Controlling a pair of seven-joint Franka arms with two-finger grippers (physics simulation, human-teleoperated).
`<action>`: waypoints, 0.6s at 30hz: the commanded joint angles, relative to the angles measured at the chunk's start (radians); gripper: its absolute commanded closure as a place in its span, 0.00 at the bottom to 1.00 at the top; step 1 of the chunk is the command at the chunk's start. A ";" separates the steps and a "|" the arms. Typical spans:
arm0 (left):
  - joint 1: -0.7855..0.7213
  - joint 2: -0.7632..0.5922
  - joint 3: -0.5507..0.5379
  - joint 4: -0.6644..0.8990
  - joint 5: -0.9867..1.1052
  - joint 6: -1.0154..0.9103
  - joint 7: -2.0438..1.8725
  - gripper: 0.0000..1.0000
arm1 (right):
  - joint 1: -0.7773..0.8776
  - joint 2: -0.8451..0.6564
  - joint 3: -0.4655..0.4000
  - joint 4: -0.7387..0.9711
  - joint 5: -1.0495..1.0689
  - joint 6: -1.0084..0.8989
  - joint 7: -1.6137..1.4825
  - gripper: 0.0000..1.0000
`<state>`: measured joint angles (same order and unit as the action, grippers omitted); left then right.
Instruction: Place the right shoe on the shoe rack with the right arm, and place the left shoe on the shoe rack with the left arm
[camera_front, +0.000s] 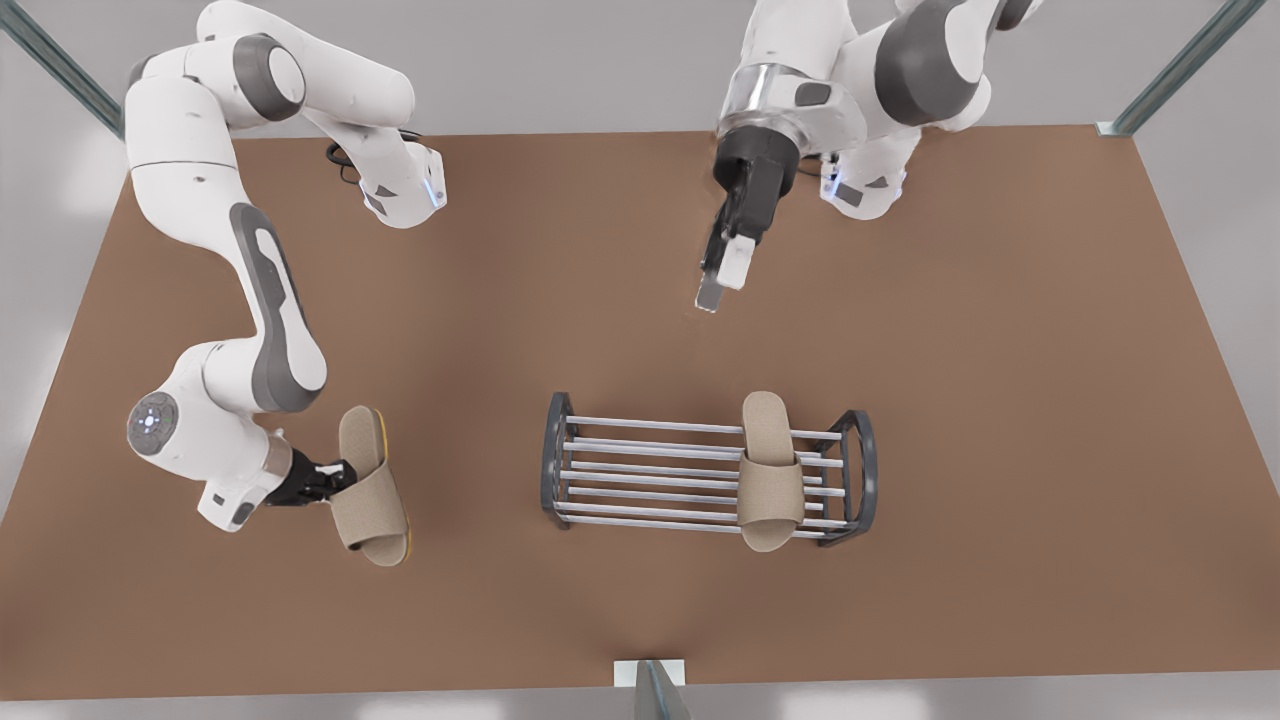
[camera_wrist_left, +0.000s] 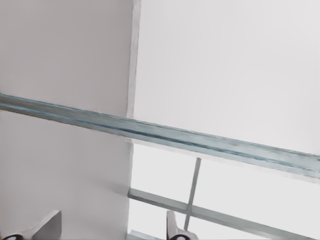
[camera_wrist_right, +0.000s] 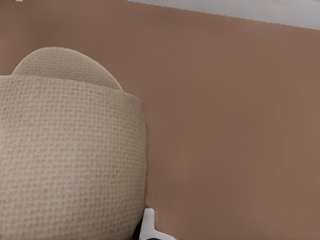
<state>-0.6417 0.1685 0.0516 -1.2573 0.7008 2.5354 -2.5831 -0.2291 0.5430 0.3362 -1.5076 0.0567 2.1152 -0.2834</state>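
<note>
Front view: the right gripper (camera_front: 335, 478) clamps the right shoe (camera_front: 372, 487), seemingly tilted, well left of the shoe rack (camera_front: 640, 470); the left shoe (camera_front: 770, 472) rests on it, so the left gripper (camera_front: 722, 276) hangs spread, empty, beyond.

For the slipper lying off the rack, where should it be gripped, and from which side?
Grip the loose slipper at its long side edge beside the wide strap, coming from the front view's left, where the right end effector meets it. That edge faces the arm, and the flat sole looks thin enough to pinch. The left end effector waits raised, open.
</note>
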 joint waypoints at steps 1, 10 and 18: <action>0.201 -0.009 0.028 0.153 -0.600 -1.305 2.180 0.00 | 0.057 -0.024 0.014 0.056 -0.009 -0.211 0.328 0.79; 0.359 0.036 0.051 -0.175 -0.593 -1.072 2.694 0.00 | 0.369 -0.118 0.087 0.214 -0.053 -0.340 0.984 0.79; 0.378 0.037 0.051 -0.175 -0.596 -1.075 2.697 0.00 | 0.681 -0.029 -0.078 0.372 -0.195 -0.328 1.469 0.79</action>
<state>-0.2631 0.2066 0.1025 -1.4331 0.1084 1.4992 -0.8899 0.4152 0.5029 0.2961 -1.1498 -0.0967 1.8088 0.3591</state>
